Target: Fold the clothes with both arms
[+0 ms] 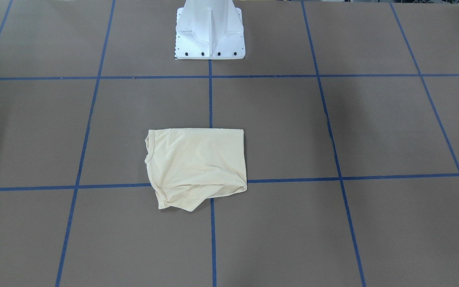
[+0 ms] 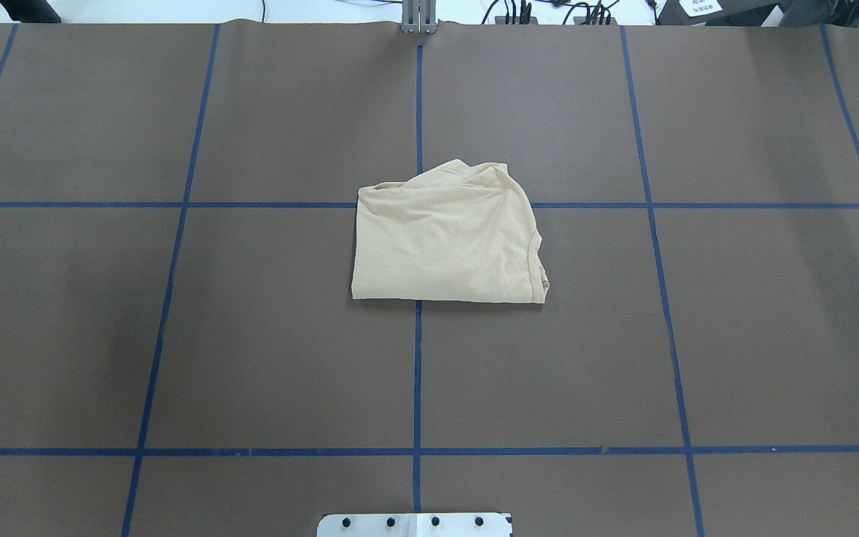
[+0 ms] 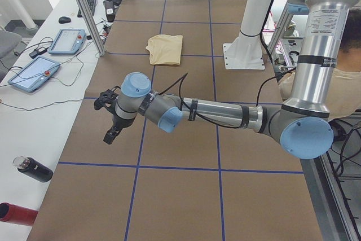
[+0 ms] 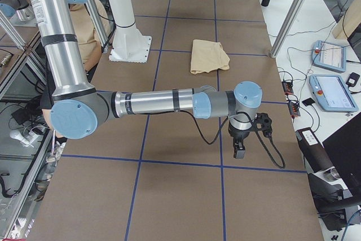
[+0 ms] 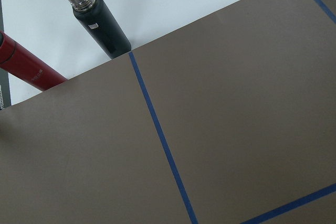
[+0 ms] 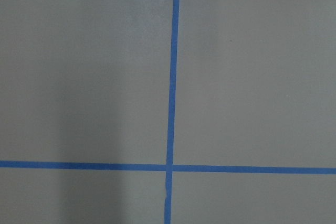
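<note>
Well apart from left gripper (image 3: 109,135) and right gripper (image 4: 240,150), roughly between them, folded cream shirt (image 2: 448,242) lies flat on brown table (image 2: 250,335) over crossing blue tape lines (image 2: 418,112); each gripper hangs low toward its own table end, jaw opening impossible to tell.

shirt (image 2: 448,242) – table (image 2: 250,335) centre, before pedestal (image 1: 209,36) | left claw (image 3: 110,135), right claw (image 4: 240,150) – opposite ends

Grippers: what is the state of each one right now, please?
Left gripper: cannot be told, side view only.
Right gripper: cannot be told, side view only.
</note>
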{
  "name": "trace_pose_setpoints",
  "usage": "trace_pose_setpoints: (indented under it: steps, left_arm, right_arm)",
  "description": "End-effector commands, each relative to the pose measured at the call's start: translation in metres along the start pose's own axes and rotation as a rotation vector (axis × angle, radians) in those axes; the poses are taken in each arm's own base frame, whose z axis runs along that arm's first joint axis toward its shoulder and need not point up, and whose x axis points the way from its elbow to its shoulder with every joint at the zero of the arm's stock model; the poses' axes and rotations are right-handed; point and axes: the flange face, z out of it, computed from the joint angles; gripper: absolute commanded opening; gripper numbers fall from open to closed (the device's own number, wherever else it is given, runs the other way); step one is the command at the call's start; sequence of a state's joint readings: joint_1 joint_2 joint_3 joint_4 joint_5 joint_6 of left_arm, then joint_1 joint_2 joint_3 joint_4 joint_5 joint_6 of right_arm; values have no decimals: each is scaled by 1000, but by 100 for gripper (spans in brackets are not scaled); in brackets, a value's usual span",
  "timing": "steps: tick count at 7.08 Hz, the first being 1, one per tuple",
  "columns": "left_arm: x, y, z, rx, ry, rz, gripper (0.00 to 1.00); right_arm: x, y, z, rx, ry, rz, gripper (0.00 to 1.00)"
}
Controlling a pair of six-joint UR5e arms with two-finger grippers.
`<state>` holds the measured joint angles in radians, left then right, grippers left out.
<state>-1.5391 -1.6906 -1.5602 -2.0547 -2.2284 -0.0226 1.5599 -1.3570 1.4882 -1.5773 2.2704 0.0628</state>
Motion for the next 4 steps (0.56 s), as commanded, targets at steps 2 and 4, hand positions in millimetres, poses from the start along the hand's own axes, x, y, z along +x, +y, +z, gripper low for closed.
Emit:
trace_pose_setpoints:
  steps: [2,4]
  left_arm:
    - [34,64,-28,-87,176,-164,100]
    - [39,70,-40,-69,124,-181,100]
  right_arm:
    - [-9,67,0,-13,-109,102,100]
    - [-6,79,11,-33,-105,95,100]
